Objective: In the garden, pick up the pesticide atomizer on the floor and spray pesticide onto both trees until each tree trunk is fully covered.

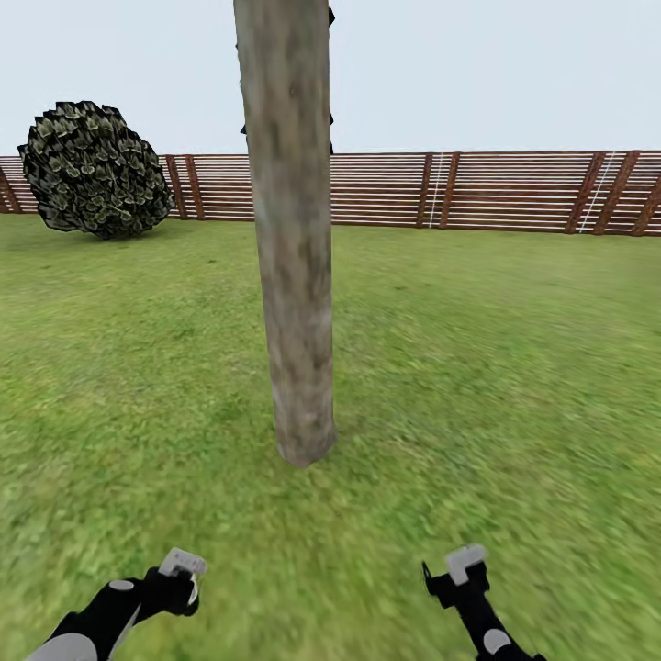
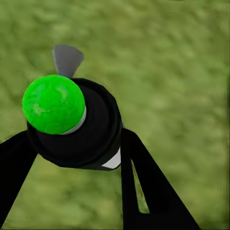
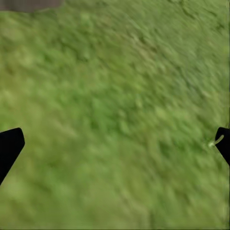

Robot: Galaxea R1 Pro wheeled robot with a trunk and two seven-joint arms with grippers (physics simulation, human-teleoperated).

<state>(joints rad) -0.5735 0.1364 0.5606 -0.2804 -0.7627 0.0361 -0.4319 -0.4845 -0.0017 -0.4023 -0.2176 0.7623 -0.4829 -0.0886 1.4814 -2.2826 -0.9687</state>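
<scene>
A thick, mottled grey-brown tree trunk (image 1: 294, 275) rises from the grass straight ahead, its base (image 1: 306, 450) a short way beyond both grippers. My left gripper (image 1: 179, 576) is low at the left of the head view. In the left wrist view it (image 2: 76, 139) is shut on the pesticide atomizer (image 2: 72, 129), a dark bottle with a bright green rounded end and a grey part sticking out past it. My right gripper (image 1: 464, 571) hovers over the lawn to the right of the trunk. In its wrist view the right gripper (image 3: 115, 143) is open with only grass between its fingers (image 3: 9, 146).
Green lawn (image 1: 505, 367) spreads all around the trunk. A round dark shrub (image 1: 92, 170) stands at the far left in front of the brown slatted fence (image 1: 477, 191). A grey patch (image 3: 28, 4) touches the edge of the right wrist view.
</scene>
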